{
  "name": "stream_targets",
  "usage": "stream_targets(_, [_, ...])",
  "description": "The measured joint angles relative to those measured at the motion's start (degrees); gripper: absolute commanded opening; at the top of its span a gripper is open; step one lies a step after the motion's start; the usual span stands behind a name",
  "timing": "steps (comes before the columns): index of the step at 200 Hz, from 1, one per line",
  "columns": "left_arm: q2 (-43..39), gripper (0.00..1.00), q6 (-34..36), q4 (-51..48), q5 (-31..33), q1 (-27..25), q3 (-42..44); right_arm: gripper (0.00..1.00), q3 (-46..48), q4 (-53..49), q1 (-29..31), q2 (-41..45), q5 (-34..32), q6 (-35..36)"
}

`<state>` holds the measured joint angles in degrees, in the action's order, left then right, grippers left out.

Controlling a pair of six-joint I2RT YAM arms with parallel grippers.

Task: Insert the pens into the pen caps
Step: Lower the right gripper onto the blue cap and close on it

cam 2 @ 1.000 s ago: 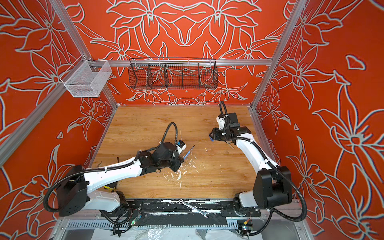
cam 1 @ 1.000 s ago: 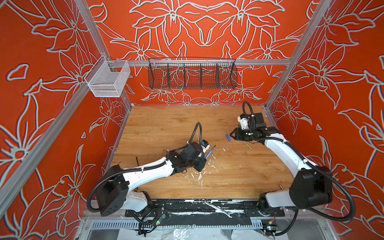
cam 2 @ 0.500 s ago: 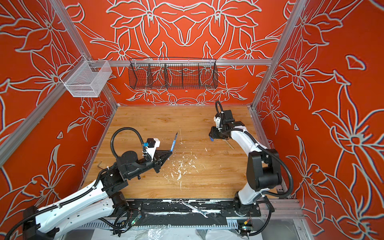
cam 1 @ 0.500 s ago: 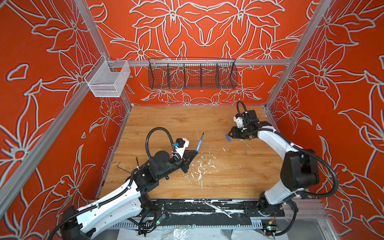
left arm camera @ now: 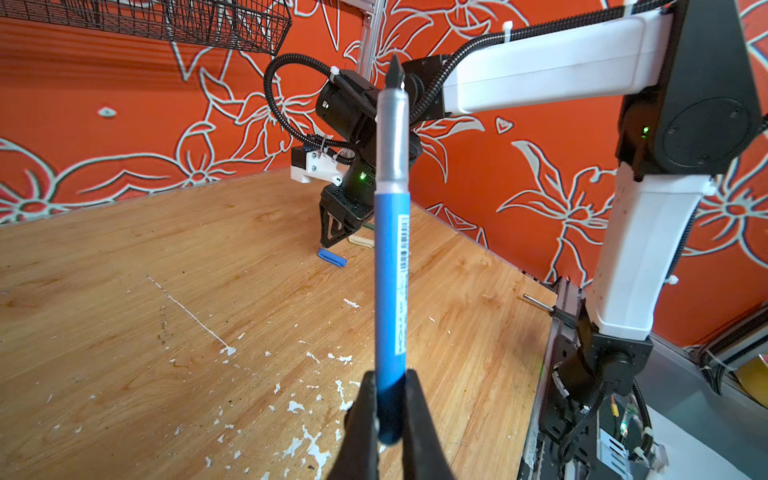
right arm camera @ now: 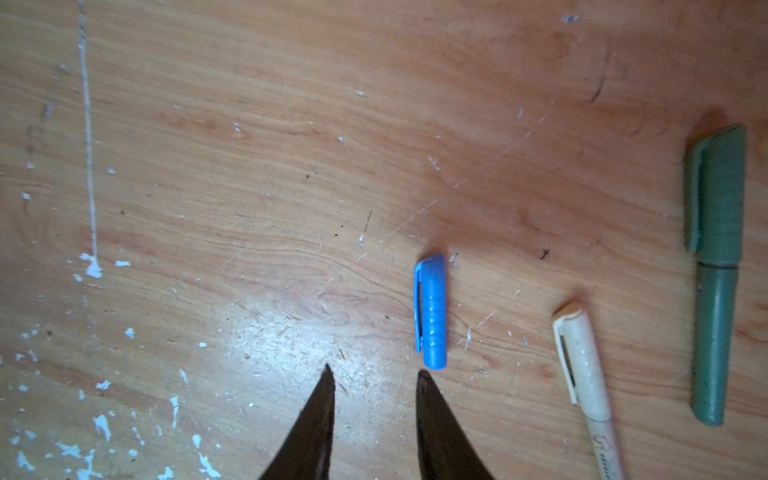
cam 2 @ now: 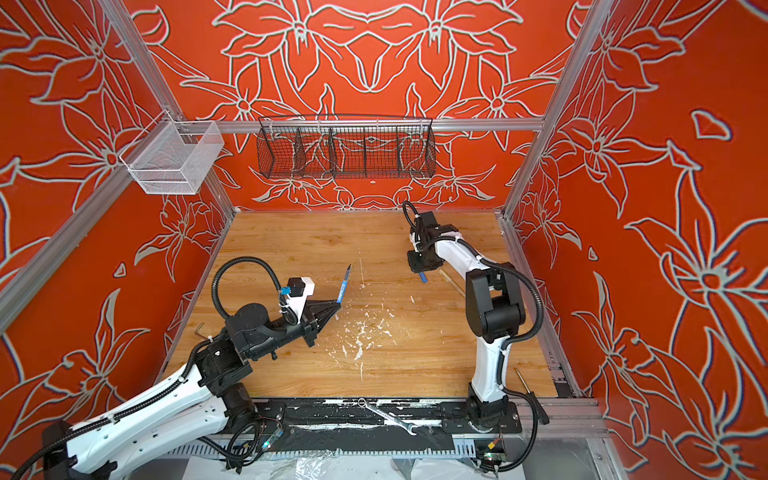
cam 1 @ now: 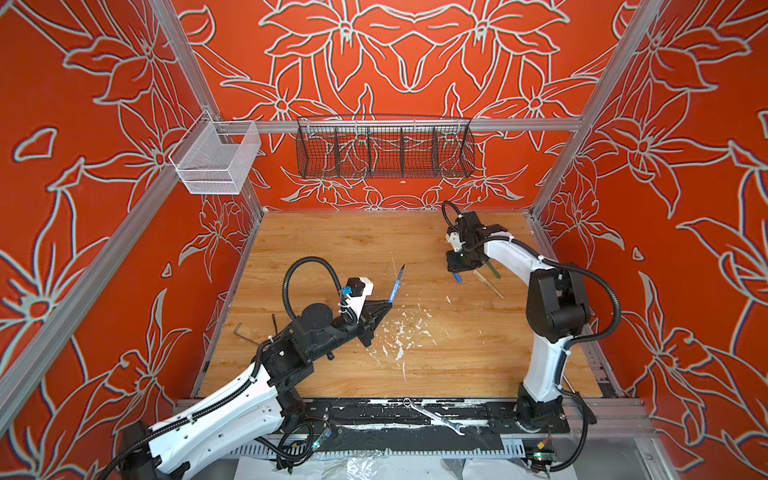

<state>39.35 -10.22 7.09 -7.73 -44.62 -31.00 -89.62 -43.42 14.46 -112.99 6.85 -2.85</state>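
The left gripper (left arm camera: pixel 388 401) is clamped tight on the tail end of the blue pen (left arm camera: pixel 390 270). The pen stands out from the fingers with its dark tip free, raised above the middle of the wooden table (cam 1: pixel 332 245). The blue cap (right arm camera: pixel 431 311) lies flat on the wood well apart from it, toward the table's right rear. The right gripper (right arm camera: pixel 374 370) hangs low over that spot, jaws partway apart with only bare wood between them; the cap sits just off one fingertip, outside the gap. In the left wrist view the right arm's wrist and gripper crowd the space above the cap. Near the cap, further right, lie the beige pen (right arm camera: pixel 583 374) and the green pen (right arm camera: pixel 715 332), each with its own cap on, apart from each other. White flecks (cam 1: pixel 399 332) dot the boards between the two grippers. A bent hex key (cam 1: pixel 237 330) lies at the table's left edge and a wrench (cam 1: pixel 434 417) on the black front rail. A black wire basket (cam 1: pixel 384 151) and a white mesh basket (cam 1: pixel 216 162) hang on the frame behind.
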Motion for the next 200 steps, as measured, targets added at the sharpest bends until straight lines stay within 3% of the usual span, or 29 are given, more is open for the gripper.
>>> stream_targets(85, [-0.6,0.00,0.5,-1.0,-1.6,0.2,-0.1,0.32,-4.2,-4.2,-3.5,-6.6,2.9,2.8])
stream_targets(200, [1.7,0.00,1.2,-3.1,-2.5,0.8,-2.1,0.29,-4.5,-4.1,-4.9,-8.9,7.9,3.3])
